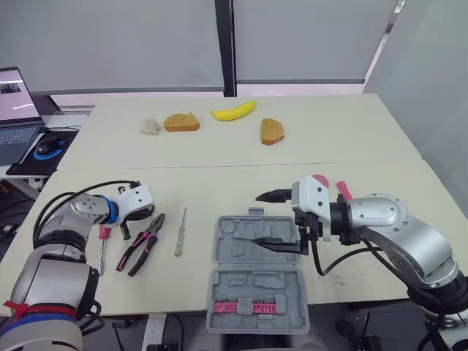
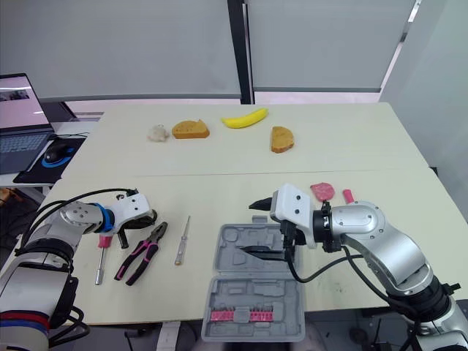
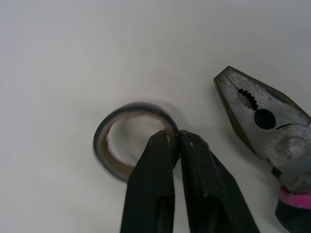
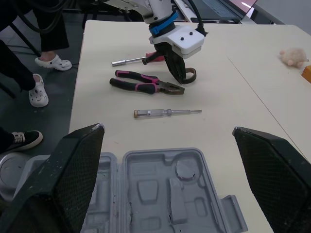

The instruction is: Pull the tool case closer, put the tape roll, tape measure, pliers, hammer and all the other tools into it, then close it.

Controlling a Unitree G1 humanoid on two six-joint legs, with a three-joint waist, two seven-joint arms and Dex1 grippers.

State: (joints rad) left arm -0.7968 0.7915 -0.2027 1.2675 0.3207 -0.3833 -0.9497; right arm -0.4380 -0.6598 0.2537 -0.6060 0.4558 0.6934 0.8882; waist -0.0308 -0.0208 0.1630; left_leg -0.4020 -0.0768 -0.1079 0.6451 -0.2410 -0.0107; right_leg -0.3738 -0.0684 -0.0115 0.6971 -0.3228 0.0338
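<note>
Two fingers (image 3: 150, 194) hide part of tape roll (image 3: 100, 150).

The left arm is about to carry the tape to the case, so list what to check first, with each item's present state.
1. Left gripper pinches the rim of the tape: ok.
2. Case lies open at the table's near edge: ok.
3. Round recess in the case is empty: ok.
4. Way over the case is free: not ok. The right gripper hangs open above it.
5. Pliers lie apart from the tape: ok.
6. Tape is lifted off the table: cannot tell.
</note>
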